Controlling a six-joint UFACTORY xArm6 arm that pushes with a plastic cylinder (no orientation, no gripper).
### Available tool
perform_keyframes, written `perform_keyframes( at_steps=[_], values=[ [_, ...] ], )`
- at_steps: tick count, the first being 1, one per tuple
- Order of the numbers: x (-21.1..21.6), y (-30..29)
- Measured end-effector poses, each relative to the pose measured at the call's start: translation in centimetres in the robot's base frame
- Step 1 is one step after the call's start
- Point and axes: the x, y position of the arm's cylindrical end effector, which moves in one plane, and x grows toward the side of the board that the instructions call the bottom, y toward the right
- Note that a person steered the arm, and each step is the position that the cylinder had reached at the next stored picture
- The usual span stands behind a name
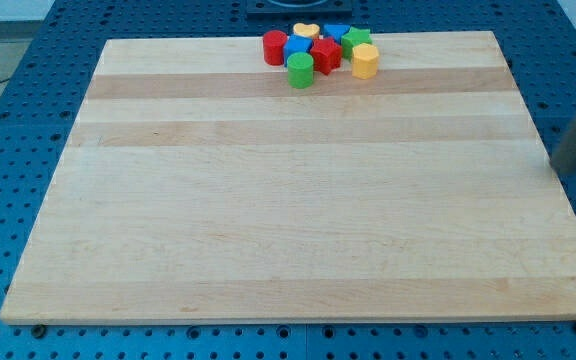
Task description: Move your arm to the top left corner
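Note:
A tight cluster of blocks sits at the top middle of the wooden board [288,200]. It holds a red cylinder [274,47], a yellow heart [306,31], a blue block [337,33], a green block [357,41], a yellow hexagonal block, a red block [326,55], another blue block [297,48] and a green cylinder [300,71]. My rod enters blurred from the view's right edge. My tip [560,170] is just off the board's right edge, far right of the cluster and below it, touching no block.
The board lies on a blue perforated table [28,120] that shows on all sides. A dark mount [298,8] sits at the view's top edge behind the cluster.

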Motion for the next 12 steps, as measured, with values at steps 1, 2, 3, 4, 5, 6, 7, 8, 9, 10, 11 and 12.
perform_keyframes(
  at_steps=[1,2,3,4,5,6,7,8,9,10,11,12],
  values=[
    [6.7,-0.1],
    [12.0,-1.3],
    [12.2,-1.6],
    [12.2,-3.9],
    [12.2,-7.8],
    [12.1,-12.7],
    [12.2,-18.4],
    [12.1,-23.6],
    [12.2,-31.3],
    [12.2,-37.5],
    [12.1,-43.8],
    [12.2,-53.3]
  ],
)
